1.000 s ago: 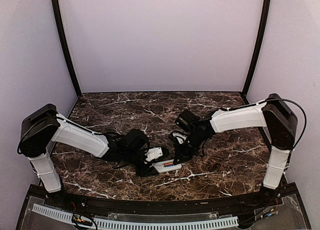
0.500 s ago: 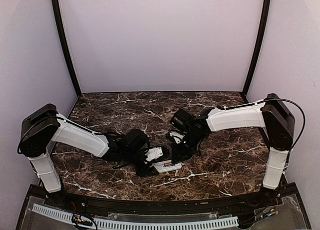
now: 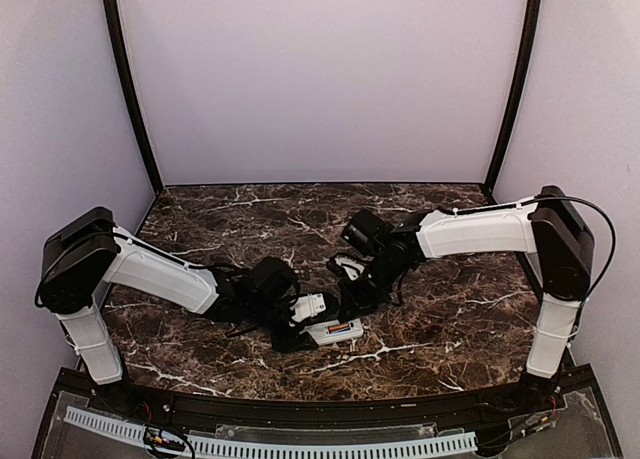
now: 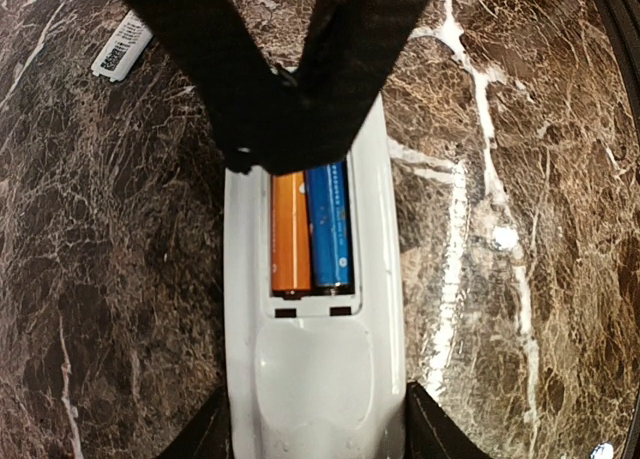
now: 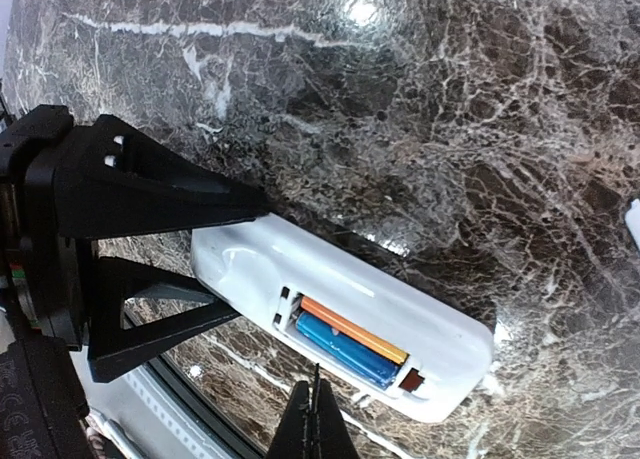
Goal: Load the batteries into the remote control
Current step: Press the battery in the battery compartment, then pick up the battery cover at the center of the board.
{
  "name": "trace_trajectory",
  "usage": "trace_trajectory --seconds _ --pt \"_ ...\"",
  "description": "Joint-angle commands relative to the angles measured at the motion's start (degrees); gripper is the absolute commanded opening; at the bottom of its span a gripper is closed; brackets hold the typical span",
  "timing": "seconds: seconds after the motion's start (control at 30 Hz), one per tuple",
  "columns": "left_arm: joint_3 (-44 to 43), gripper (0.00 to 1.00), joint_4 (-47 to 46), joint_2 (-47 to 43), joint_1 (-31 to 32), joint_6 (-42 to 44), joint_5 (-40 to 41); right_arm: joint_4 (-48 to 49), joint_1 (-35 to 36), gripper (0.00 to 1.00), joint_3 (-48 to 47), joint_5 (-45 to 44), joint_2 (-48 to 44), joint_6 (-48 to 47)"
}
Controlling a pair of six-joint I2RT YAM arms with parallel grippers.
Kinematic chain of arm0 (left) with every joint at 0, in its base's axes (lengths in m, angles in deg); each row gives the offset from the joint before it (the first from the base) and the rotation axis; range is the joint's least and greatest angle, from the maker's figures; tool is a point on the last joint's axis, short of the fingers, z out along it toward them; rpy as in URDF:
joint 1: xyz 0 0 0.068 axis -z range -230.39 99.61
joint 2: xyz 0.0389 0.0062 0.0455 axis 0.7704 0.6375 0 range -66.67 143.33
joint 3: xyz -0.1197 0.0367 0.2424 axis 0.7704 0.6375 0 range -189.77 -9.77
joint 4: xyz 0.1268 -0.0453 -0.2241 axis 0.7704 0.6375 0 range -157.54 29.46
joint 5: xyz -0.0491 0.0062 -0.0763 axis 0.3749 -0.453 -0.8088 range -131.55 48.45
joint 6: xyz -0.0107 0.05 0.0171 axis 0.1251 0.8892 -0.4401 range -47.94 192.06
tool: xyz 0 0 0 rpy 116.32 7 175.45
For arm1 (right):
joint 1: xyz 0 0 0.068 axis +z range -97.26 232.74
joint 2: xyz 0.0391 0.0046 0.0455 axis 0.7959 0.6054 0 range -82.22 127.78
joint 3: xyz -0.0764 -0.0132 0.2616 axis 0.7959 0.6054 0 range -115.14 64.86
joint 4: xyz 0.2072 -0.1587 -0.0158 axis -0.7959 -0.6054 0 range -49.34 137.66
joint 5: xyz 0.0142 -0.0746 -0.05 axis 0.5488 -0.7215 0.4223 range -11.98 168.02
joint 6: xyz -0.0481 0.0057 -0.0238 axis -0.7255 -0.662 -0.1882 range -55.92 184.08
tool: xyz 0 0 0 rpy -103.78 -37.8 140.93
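Left wrist shows remote control [image 4: 315,369] pointing away (back up), clamped by left fingers [image 4: 440,439]; right fingers [image 4: 250,79] closed.

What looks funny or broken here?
Nothing looks broken or spilled. The remote lies back-up with its battery slot uncovered, the orange battery and blue battery side by side inside. A small white flat piece, maybe its cover, lies apart on the table.

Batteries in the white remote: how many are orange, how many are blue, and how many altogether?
Orange cylindrical battery: 1
Blue cylindrical battery: 1
Total: 2, lying side by side in the open compartment of the white plastic remote control.
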Motion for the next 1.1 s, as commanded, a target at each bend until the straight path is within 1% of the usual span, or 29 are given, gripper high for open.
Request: trace_trajectory --seconds 0.0,0.17,0.27,0.4,0.5,0.67,0.73,0.8,0.9,0.93,0.97,1.0,1.03,1.07 --pt "0.85 0.00 5.78 2.14 0.56 -0.19 -0.27 4.40 -0.62 0.00 2.68 3.05 1.30 1.01" --pt "0.87 0.00 5.78 2.12 0.58 -0.19 -0.20 5.22 -1.94 0.00 6.18 0.78 4.29 0.49" --pt "0.85 0.00 5.79 2.07 0.56 -0.21 -0.24 6.56 -2.90 0.00 8.89 0.23 4.58 0.55" --pt "0.85 0.00 5.79 2.18 0.56 -0.25 -0.22 5.32 -3.38 0.00 9.48 -0.98 4.12 -0.38" --pt "0.85 0.00 5.77 2.20 0.57 -0.23 -0.24 4.61 -3.41 0.00 7.95 0.07 2.92 -1.84" --pt "0.70 0.00 5.87 2.12 0.60 -0.10 -0.19 5.77 -3.74 0.00 2.21 7.11 -1.72 -5.43" --pt "0.55 0.00 6.09 2.19 0.59 -0.08 -0.07 5.62 -4.95 0.01 0.60 6.50 -4.71 -6.05" --pt "0.36 0.00 6.36 2.15 0.60 -0.08 0.36 4.45 -7.08 0.11 -0.10 3.21 -6.37 -6.69" --pt "-0.03 0.01 6.93 2.07 0.61 0.12 0.89 0.12 -10.18 0.30 -0.61 -5.92 -6.47 -8.25" --pt "-0.16 0.02 7.02 1.95 0.57 0.20 0.97 -1.76 -11.13 0.33 -1.16 -8.72 -5.83 -8.71" --pt "-0.18 0.07 7.15 1.77 0.56 0.30 1.13 -3.96 -11.89 0.35 -1.80 -11.29 -5.04 -8.73" --pt "-0.20 0.15 7.26 1.39 0.60 0.37 1.13 -5.89 -12.56 0.36 -2.40 -13.81 -4.35 -8.35" --pt "-0.21 0.19 7.50 0.88 0.58 0.49 1.37 -7.17 -13.20 0.36 -2.46 -15.26 -3.78 -7.78" --pt "-0.21 0.26 7.61 0.62 0.56 0.65 1.51 -7.59 -13.68 0.37 -2.06 -15.66 -3.59 -6.97"
